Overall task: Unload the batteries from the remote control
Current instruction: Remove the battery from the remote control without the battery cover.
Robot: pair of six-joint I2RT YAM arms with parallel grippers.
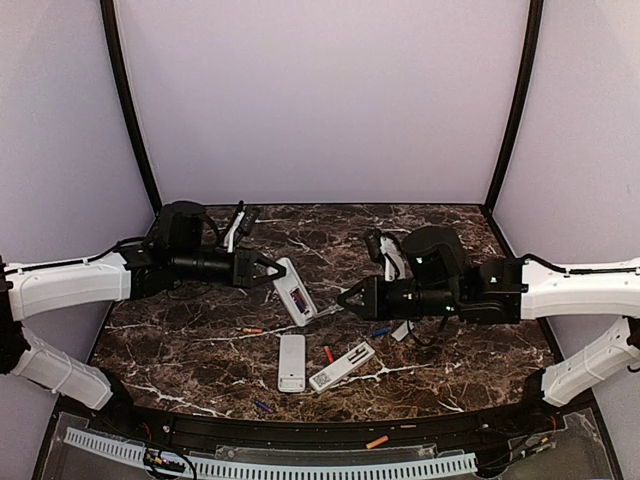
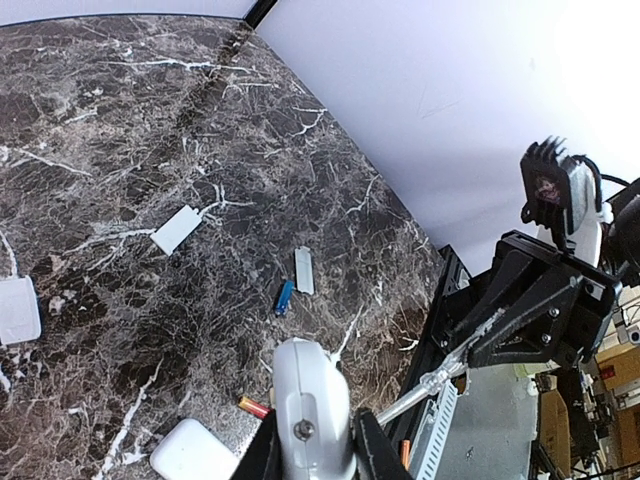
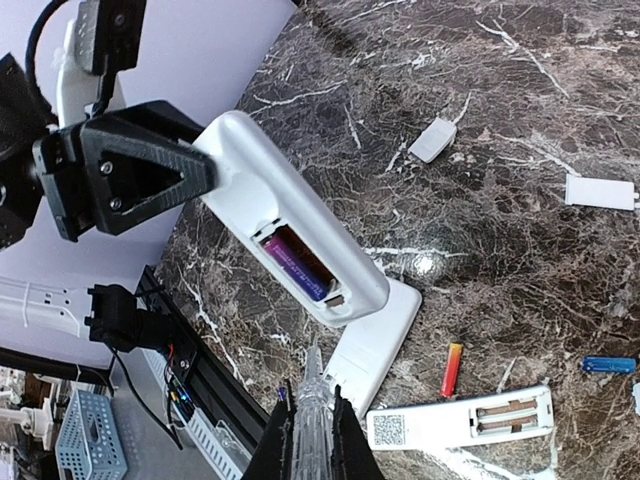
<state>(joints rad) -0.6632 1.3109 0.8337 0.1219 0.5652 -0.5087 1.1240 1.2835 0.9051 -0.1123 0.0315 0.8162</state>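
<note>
Evidently the left end effector (image 1: pixel 268 270) clamps one end of the white remote control (image 3: pixel 300 235), holding it off the surface (image 1: pixel 200 350) with its open bay turned toward the right arm, presumably to expose the purple battery (image 3: pixel 295 265) seated inside. The right end effector (image 3: pixel 308 435) is closed on a thin pointed tool (image 3: pixel 311 380) aimed at that bay, likely for prying. An orange-red battery (image 3: pixel 452 370) lies loose below. No wording is legible; a second remote (image 3: pixel 460 420) bears only a QR-style sticker (image 3: pixel 388 430).
</note>
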